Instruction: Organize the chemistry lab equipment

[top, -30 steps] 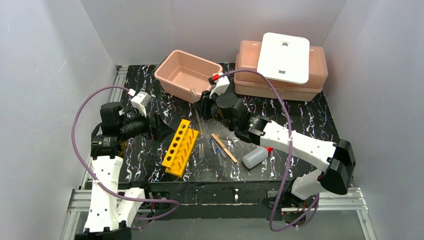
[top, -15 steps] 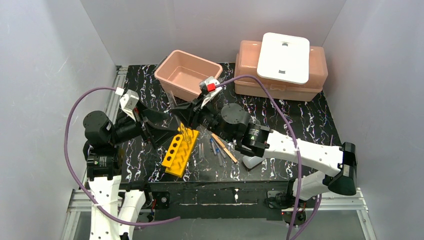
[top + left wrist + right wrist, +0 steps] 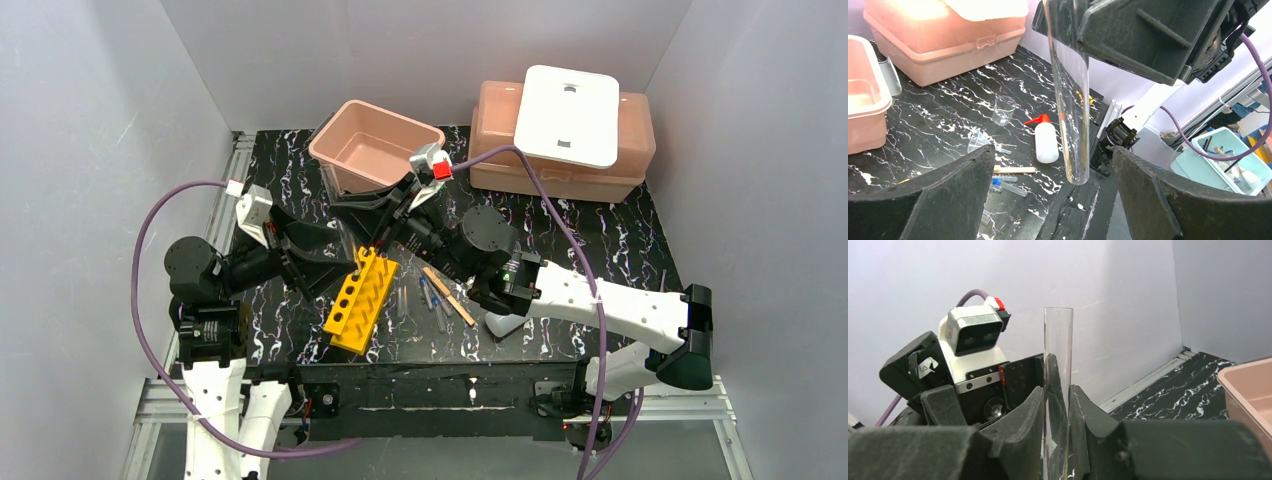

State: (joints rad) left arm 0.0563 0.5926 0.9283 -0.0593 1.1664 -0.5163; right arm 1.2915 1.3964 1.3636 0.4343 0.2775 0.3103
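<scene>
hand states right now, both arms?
Left hand: open, holding nothing.
Right hand: closed on a clear glass tube, held upright.

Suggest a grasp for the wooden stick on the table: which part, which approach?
Take the wooden stick at its near-right end, from straight above, jaws closing across its width. It lies flat and diagonal, so likely only a top-down pinch fits. The blue-tipped pipettes lie close along its left side mid-length, and that end looks freer.
</scene>
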